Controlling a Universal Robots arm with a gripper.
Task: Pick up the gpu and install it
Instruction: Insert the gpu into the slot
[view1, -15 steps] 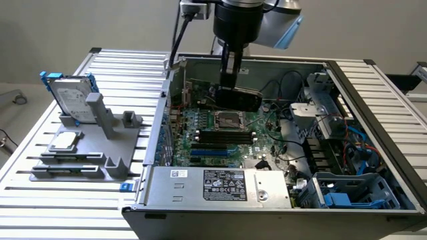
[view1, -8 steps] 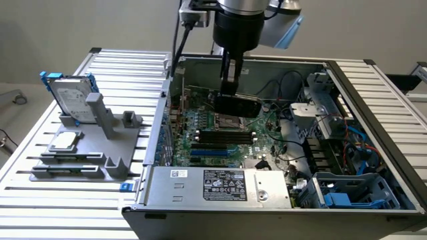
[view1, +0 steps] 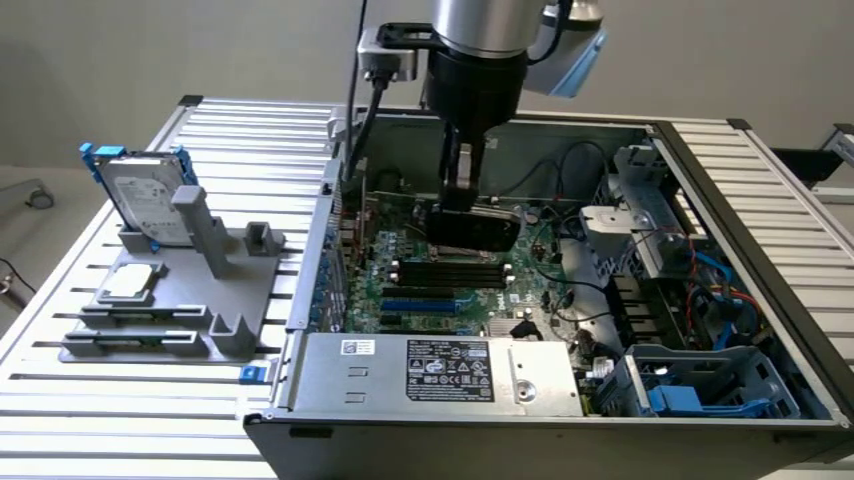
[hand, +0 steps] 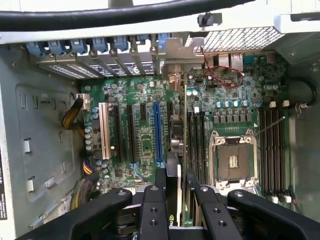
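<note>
— How is my arm standing?

— Your arm (view1: 481, 50) drops straight down from above into the open computer case (view1: 400, 140). The wrist is vertical and the tool (view1: 458, 200) points down at the motherboard (view1: 414, 250).

— What is the tool doing?

— You have it roughly half closed, and it has hold of the gpu (view1: 474, 232). In the wrist view its two black fingers (hand: 160, 185) press on opposite faces of the card, which runs edge-on away from them.

— So where does the card sit?

— Directly under your tool, standing on edge over the board with its black shroud facing the front of the case in the exterior view. From the wrist, its silver bracket (hand: 176, 52) reaches the row of slot openings in the case's rear wall. The card lies between the long blue slot (hand: 158, 130) on one side and the black memory sticks (hand: 195, 135) on the other, with the processor socket (hand: 234, 157) beyond those. I cannot tell whether its lower edge touches the board or hangs just above it.

— Anything further out?

— The silver power supply (view1: 441, 370) closes off the near end of the case. To the exterior view's left, well apart from your tool, a hard drive (view1: 138, 195) with blue rails stands upright in a grey stand (view1: 200, 290) on the slatted tabletop (view1: 120, 420).
</note>
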